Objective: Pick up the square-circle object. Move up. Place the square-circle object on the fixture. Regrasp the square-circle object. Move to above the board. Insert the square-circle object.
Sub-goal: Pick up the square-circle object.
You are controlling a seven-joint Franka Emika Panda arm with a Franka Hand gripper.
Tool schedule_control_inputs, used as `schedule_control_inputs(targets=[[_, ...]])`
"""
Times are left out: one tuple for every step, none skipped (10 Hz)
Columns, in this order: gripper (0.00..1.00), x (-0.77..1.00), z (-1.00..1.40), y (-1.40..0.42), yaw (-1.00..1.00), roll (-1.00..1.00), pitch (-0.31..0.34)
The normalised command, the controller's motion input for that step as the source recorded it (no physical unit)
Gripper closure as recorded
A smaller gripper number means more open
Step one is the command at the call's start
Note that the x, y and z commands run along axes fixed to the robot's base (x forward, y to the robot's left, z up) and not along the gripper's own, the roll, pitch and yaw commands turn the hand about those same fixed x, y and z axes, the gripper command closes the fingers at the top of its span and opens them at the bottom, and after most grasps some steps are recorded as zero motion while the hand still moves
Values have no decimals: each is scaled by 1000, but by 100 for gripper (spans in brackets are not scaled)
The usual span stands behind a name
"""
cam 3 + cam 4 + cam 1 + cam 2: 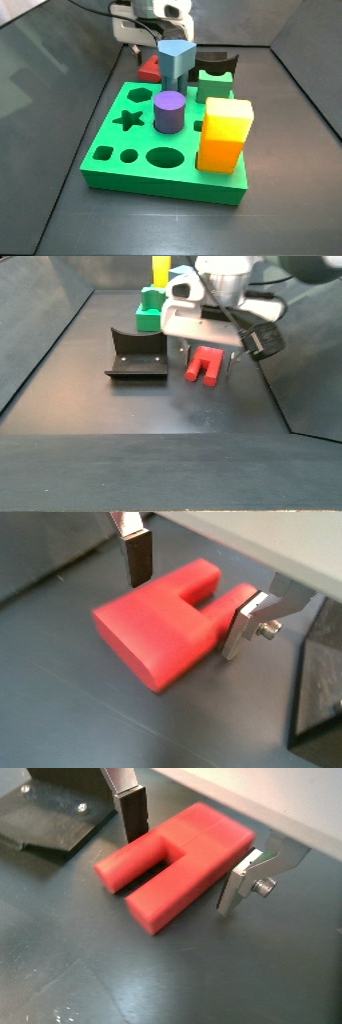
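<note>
**Wrist view: the pincer is around the red block, but not squeezing it yet**

In both wrist views the small red block with a slot cut in it [163, 624] lies flat on the dark floor. The gripper [187, 598] is low over it. One silver finger with a dark pad [138, 557] stands just beside the block at about 11 o'clock. Its partner [243, 624] stands at about 3 o'clock. A thin gap shows on each side, so the pincer looks spread wide and holds nothing.

In a side view the dark L-shaped fixture on its base plate [135, 356] sits near the block, at its 9 o'clock. The big bright green slab with cut-out holes [127, 155] is well apart.

What could go wrong? The fingers may not press on flat sides. If one pad lands on a corner, I think the block could twist or slide away as they close.
</note>
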Motion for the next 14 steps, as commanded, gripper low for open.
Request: schedule_control_inputs(targets=[[0,0,-223,0,0,0,-19],[0,0,-357,0,0,0,0],[0,0,-46,0,0,0,0],[0,0,0,0,0,-7,0],[0,0,0,74,0,-110,-10],[0,-23,0,9,0,-21,0],[0,0,0,-3,0,7,0],[0,0,0,-23,0,0,0],[0,-114,54,123,0,0,0],[100,-337,69,231,0,0,0],[100,0,0,0,0,0,0],[100,0,0,0,0,0,0],[100,0,0,0,0,0,0],[100,0,0,0,0,0,0]])
